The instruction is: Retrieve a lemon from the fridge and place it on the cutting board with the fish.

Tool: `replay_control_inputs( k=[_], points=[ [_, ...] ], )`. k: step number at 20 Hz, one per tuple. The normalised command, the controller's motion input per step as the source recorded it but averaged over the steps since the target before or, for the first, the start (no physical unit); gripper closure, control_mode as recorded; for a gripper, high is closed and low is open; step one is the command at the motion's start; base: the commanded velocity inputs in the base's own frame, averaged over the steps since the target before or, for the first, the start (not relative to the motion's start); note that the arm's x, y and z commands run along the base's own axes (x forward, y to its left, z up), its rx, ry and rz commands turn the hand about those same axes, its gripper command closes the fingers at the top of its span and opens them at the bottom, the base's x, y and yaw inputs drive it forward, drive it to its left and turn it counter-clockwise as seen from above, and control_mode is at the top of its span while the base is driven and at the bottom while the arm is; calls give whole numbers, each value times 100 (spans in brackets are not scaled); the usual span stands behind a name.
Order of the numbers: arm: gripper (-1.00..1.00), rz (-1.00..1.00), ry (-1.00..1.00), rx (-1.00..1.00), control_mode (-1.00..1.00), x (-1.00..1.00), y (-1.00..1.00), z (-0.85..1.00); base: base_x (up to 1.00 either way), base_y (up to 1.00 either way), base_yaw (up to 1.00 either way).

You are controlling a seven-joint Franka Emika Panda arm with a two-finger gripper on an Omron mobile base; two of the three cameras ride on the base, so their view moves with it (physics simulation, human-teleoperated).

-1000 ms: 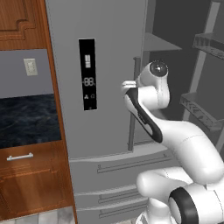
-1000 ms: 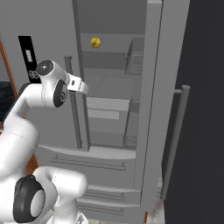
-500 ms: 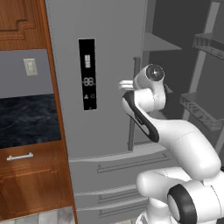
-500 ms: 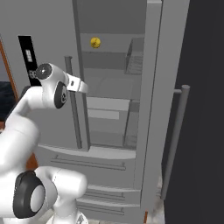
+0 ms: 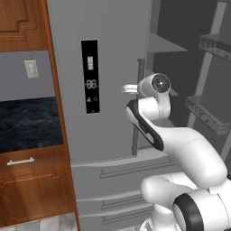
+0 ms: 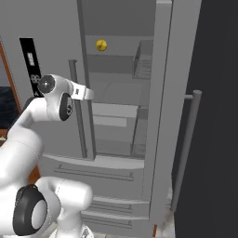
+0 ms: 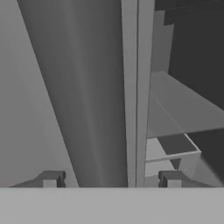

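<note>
My claw (image 7: 111,178) spread w/ door handle betw tips, facing edge of fridge (image 5: 108,54) left door; lemon (image 6: 101,45) on upper shelf inside, right door open

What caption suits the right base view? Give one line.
Fridge standing open, lemon on an upper shelf, robot arm raised beside the door handle.

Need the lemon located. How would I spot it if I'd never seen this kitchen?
Start at the tall grey fridge, whose right door stands open. In the right base view, look to an upper shelf in the open compartment, left of the wire door bin. The lemon sits there, small, round, the only bright yellow thing among grey shelves.
</note>
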Motion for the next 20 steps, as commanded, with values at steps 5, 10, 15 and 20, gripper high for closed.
replay_control_inputs(
  k=[5, 10, 15, 20],
  points=[
    [100, 0, 0, -2, -100, -5, 1, 5, 0, 0, 0],
    [100, -8, -2, -7, -100, -51, 16, 0, 0, 0, 0],
    [100, -21, 0, -14, -100, -82, 52, 0, 0, 0, 0],
    [100, -36, 12, -11, -100, -85, 56, 0, 0, 0, 0]
  ],
)
